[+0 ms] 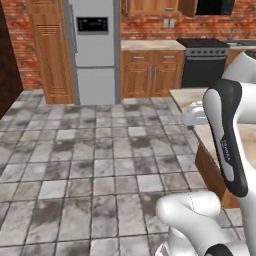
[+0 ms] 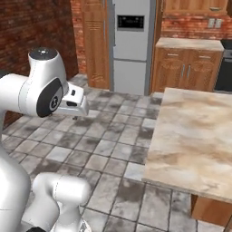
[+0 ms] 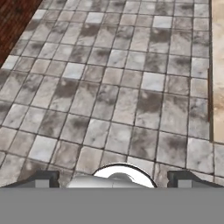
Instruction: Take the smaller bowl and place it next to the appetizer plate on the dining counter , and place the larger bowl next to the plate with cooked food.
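Note:
The dining counter point(image 2: 195, 136) is a wide beige-brown marbled top at the right; its bare corner point(image 1: 186, 95) also shows past my arm, and its edge point(image 3: 218, 65) runs down the right side of the hand view. Both bowls, the appetizer plate and the plate with cooked food are out of view. My gripper point(image 3: 114, 180) is open with nothing between its fingertips point(image 3: 46, 178). It hangs over the grey tiled floor, left of the counter, with my white hand point(image 2: 74, 102) held out from the raised arm.
A steel fridge point(image 1: 92, 50) stands at the far wall between a tall wooden cupboard point(image 1: 50, 50) and wooden base cabinets point(image 1: 150, 70). A dark oven point(image 1: 202, 65) sits further right. A brick wall point(image 2: 36, 27) closes the left side. Open tiled floor point(image 1: 90, 150) lies ahead.

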Robot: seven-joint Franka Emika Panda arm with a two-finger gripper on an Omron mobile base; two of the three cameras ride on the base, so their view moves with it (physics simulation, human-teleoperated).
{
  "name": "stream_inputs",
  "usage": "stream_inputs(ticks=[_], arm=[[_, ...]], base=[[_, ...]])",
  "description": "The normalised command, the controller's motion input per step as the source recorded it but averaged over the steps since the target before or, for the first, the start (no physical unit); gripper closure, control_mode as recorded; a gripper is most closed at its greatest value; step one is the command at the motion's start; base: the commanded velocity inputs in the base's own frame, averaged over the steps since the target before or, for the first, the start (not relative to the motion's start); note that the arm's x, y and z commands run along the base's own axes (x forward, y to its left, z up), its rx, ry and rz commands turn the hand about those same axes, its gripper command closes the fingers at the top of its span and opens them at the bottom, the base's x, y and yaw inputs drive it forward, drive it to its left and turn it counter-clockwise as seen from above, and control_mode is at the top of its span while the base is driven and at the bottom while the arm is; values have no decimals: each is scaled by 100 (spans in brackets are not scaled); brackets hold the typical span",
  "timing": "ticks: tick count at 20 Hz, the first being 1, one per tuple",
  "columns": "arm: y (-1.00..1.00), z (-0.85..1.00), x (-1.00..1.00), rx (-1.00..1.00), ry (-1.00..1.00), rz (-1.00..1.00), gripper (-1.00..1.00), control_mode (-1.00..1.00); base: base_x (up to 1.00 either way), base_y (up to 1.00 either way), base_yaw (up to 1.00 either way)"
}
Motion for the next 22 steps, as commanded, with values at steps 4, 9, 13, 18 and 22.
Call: stream_inputs(ticks=[4, 9, 13, 18, 22], arm=[[0, 0, 0, 0, 0, 0, -100, 100], [0, 0, 0, 0, 0, 0, -100, 100], [0, 0, 0, 0, 0, 0, -100, 100], [0, 0, 0, 0, 0, 0, -100, 100], [0, 0, 0, 0, 0, 0, -100, 100]], base=[[100, 99, 0], [100, 32, 0], [100, -2, 0], [100, -28, 0], [100, -32, 0]])
